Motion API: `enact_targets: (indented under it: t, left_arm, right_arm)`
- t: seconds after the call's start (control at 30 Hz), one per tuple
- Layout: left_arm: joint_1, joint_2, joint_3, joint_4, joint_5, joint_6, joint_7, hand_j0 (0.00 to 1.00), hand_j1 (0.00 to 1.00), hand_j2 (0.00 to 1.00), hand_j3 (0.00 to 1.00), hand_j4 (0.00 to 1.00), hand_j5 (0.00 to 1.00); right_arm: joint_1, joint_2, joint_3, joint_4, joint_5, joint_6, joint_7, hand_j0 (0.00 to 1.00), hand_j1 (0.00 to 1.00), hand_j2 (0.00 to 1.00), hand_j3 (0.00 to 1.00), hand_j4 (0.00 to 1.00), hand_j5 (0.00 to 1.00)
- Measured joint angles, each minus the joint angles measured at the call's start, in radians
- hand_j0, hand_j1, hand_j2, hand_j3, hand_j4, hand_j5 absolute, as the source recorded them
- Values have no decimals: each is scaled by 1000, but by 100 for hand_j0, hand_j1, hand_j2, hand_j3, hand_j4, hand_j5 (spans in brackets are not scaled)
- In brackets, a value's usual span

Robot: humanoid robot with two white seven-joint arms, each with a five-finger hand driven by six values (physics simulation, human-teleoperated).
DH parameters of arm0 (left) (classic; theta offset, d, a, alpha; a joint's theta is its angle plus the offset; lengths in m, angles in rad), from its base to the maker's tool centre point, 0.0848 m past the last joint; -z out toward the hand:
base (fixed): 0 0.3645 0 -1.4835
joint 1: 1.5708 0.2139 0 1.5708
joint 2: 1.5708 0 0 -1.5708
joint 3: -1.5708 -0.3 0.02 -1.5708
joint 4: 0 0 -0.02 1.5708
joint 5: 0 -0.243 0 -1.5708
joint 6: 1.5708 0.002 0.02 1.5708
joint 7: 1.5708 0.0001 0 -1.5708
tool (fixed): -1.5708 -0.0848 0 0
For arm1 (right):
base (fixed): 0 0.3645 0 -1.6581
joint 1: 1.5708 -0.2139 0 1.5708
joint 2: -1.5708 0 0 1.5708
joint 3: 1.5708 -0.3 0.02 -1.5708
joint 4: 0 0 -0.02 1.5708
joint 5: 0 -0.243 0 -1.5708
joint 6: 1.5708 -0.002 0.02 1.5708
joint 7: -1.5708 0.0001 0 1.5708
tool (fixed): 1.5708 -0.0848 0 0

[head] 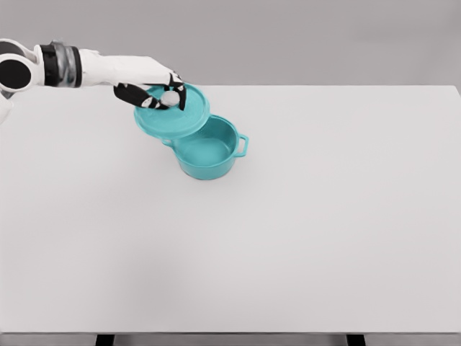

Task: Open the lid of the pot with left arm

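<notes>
1. Left arm is coming in from the upper left of the head view, white w/ a grey and black cuff near the edge, stretching out over the counter.
2. Left hand is sitting on top of the teal lid, black fingers curling down around the pale round knob in the lid's middle. So they're closed on the knob, gripping it, not spread.
3. Lid is tilting, its left side hanging lower and out past the pot, its right edge overlapping the pot's upper left rim. Can't tell for sure if it's touching the rim there or just in front of it.
4. Teal pot is standing upright on the counter, a bit left of centre and toward the far side. Most of its inside is showing, looks bare as far as I can see.
5. One loop handle is sticking out on the pot's right side. Other handle is mostly hiding under the lid.
6. Counter is plain white, grey wall behind it.
</notes>
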Motion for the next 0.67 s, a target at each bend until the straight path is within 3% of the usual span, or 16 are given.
enact_targets:
  t: [0.13, 0.23, 0.27, 0.3, 0.6, 0.67]
  left_arm:
    - [48, 151, 0, -34, 36, -1, 0, 40, 40, 40, 40, 40, 40]
    - [72, 198, 2, -8, 42, -1, 0, 41, 41, 41, 41, 41, 41]
    - [74, 206, 3, 1, 44, -1, 0, 53, 53, 53, 53, 53, 53]
    - [80, 209, 5, 8, 43, -1, -1, 100, 100, 100, 100, 100, 100]
    - [86, 212, 14, 7, 47, 0, -1, 100, 100, 100, 100, 100, 100]
    - [135, 224, 41, -49, 55, 0, -1, 100, 100, 100, 100, 100, 100]
  right_arm:
    - [0, 0, 0, 0, 0, 0, 0, 100, 100, 100, 100, 100, 100]
    - [0, 0, 0, 0, 0, 0, 0, 100, 100, 100, 100, 100, 100]
    - [0, 0, 0, 0, 0, 0, 0, 100, 100, 100, 100, 100, 100]
    - [0, 0, 0, 0, 0, 0, 0, 100, 100, 100, 100, 100, 100]
    - [0, 0, 0, 0, 0, 0, 0, 100, 100, 100, 100, 100, 100]
    - [0, 0, 0, 0, 0, 0, 0, 100, 100, 100, 100, 100, 100]
